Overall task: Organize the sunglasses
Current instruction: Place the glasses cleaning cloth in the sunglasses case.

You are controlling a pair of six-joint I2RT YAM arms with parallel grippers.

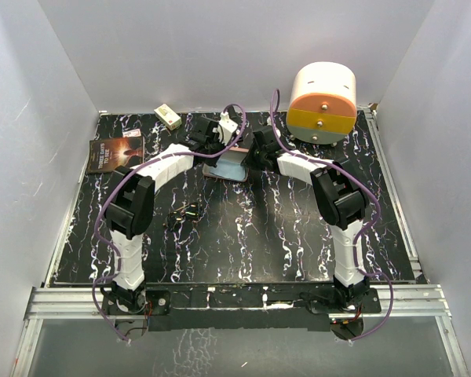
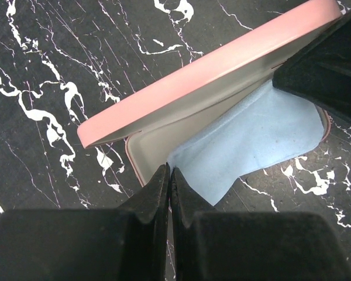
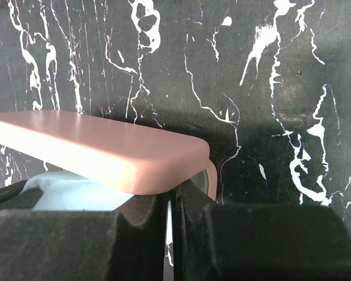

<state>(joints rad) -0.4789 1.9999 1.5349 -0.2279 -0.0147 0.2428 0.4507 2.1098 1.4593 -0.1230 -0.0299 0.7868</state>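
Hazard: the lid of the pink oblong glasses case [image 2: 210, 76] rested only on the shut right jaws wedged beneath it, so a slip would likely let it drop closed. The left jaws, also shut, met at a corner of the light blue square cloth [image 2: 263, 134]; whether they pinched it could not be told, and a pull might drag it out. The thin dark-framed sunglasses [image 1: 180, 214] lay free on the black marbled bench [image 1: 282, 236], near and left of the case, well apart from both jaws.
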